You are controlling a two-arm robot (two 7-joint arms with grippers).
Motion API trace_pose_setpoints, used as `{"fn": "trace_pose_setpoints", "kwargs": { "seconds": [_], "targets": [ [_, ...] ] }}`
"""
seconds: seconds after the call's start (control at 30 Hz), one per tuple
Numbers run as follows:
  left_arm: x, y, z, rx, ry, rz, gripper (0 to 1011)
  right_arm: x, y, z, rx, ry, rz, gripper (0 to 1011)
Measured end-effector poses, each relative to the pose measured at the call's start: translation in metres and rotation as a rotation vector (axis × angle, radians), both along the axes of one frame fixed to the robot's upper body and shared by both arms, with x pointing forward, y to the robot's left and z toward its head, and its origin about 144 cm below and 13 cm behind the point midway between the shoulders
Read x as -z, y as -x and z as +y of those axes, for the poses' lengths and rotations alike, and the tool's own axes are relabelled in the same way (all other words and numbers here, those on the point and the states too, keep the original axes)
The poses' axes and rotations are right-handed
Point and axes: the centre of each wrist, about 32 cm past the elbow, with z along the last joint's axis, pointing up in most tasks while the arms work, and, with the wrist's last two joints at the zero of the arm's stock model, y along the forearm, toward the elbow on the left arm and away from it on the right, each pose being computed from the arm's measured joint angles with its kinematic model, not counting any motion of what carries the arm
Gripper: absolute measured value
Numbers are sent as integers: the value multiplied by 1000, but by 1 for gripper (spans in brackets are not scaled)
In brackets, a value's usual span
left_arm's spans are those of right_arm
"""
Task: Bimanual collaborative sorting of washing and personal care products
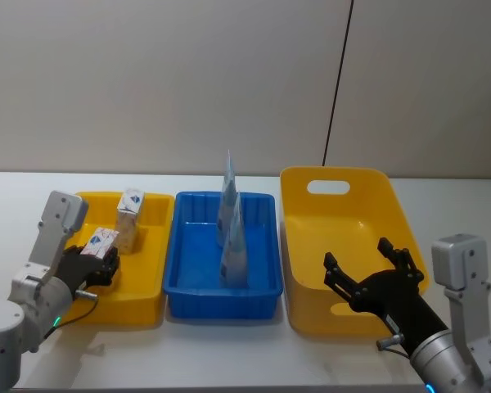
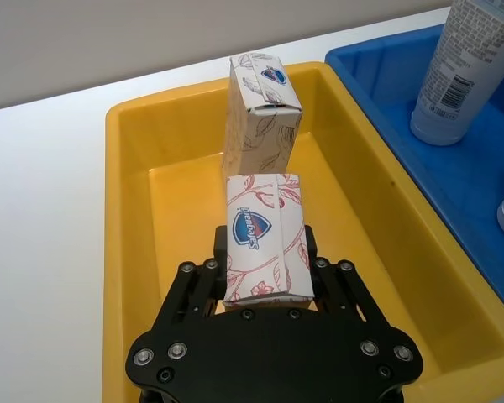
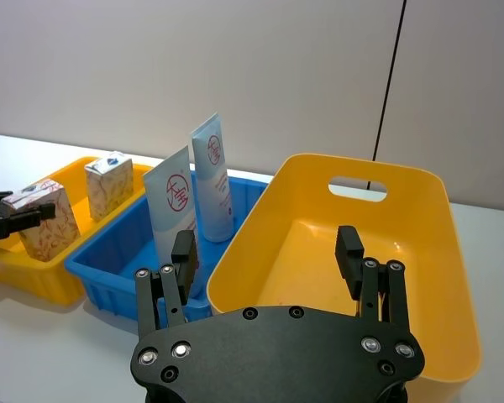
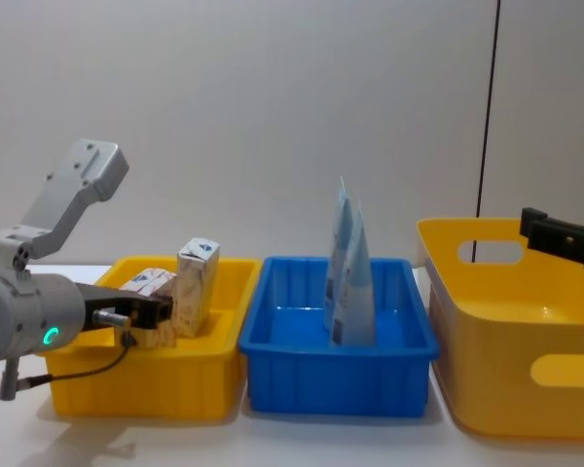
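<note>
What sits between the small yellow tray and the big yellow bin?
The blue tray, with two pale blue squeeze tubes standing upright in it. The head view shows this best, and the chest view agrees.

3 containers sit side by side on the tabletop point(image 1: 229, 360): a left tray point(image 1: 139, 311), a middle tray point(image 1: 221, 304) and a right tub point(image 1: 311, 319). In the left tray the far carton point(image 1: 131, 219) stands at the back. Just before it, the near carton point(image 1: 98, 242) sits gripped in the left claw point(image 1: 96, 260). In the middle tray the rear tube point(image 1: 228, 196) stands upright behind the front tube point(image 1: 235, 246). The right claw point(image 1: 356, 255) hangs over the right tub's front part.
</note>
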Motion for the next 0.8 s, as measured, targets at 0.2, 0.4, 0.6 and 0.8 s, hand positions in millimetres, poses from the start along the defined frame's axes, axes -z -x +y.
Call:
{"fn": "trace_pose_setpoints", "kwargs": {
  "seconds": [0.2, 0.4, 0.6, 0.8],
  "targets": [
    [-3, 0, 0, 3, -6, -6, 383, 0, 0, 0, 0, 0, 0, 1000],
    [-10, 2, 1, 18, -36, -23, 383, 0, 0, 0, 0, 0, 0, 1000],
    [-22, 4, 4, 56, -82, -56, 383, 0, 0, 0, 0, 0, 0, 1000],
    [-35, 6, 10, 116, -120, -95, 383, 0, 0, 0, 0, 0, 0, 1000]
  ]
}}
